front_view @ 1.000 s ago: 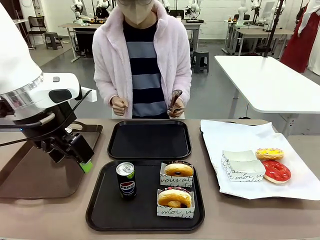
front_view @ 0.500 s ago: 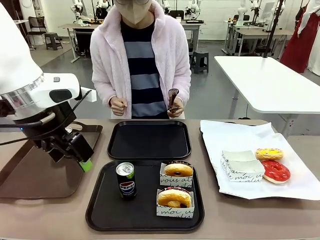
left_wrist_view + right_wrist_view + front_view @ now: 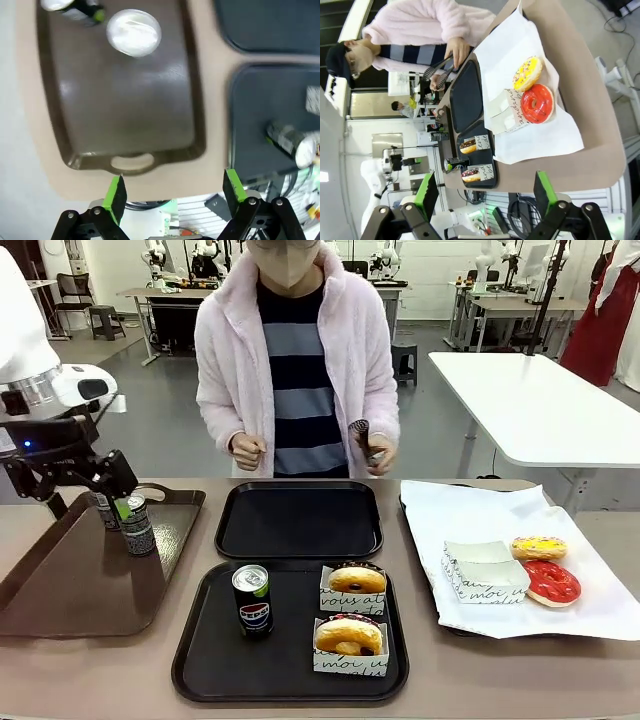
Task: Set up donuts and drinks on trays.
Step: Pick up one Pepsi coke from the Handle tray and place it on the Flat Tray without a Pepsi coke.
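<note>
Beige worktop spans the lower half of the front view, with a workshop of white tables behind. At lower centre lies the near black tray. It carries an upright Pepsi can on its left. On its right are 2 glazed donuts in printed white paper holders, the upper donut just above the lower donut. Directly above in the frame, edge to edge, lies the far black tray.

Right of centre, a paper-lined tray holds a yellow-iced donut, a red-iced donut and spare white holders. At left, a glossy brown tray has 2 dark cans near its upper left corner, beside the left arm's black wrist.

In the left wrist view the left tool is released, its jaws wide with nothing between them, over the brown tray's handle end. The right tool is likewise spread and bare, well off from the worktop.

At top centre a person in a pale fleece stands with 1 hand clenched and the other hand holding tongs
</note>
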Tool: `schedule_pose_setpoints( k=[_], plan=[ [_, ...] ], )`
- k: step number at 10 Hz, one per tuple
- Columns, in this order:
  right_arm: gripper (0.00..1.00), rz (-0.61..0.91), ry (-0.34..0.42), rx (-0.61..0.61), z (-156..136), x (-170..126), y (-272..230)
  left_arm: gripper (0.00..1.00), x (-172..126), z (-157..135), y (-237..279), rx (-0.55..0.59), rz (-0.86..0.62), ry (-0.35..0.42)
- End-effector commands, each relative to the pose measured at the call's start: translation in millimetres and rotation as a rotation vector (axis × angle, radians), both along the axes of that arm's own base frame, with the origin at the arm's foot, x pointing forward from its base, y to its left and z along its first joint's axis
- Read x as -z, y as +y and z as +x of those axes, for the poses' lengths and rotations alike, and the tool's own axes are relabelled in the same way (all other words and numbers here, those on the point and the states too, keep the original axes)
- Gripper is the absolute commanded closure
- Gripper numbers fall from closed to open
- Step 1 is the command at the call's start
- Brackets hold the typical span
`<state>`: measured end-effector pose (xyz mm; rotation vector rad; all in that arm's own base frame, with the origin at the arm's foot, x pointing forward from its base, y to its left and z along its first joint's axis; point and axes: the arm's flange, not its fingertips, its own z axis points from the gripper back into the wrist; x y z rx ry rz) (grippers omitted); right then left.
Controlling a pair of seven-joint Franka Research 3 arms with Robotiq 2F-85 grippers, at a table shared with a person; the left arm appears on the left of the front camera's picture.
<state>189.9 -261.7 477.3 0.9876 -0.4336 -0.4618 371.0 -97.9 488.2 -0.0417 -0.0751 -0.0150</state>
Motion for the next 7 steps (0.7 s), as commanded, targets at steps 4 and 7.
schedule_pose_setpoints(
  k=[4,7],
  plan=[
    [0.0,0.003,-0.001,-0.008,-1,1,-1,0.0,7,20,6,-0.05,-0.01,0.017],
    [0.0,0.003,-0.001,-0.008,-1,1,-1,0.0,7,28,2,-0.051,-0.033,0.025]
  ],
)
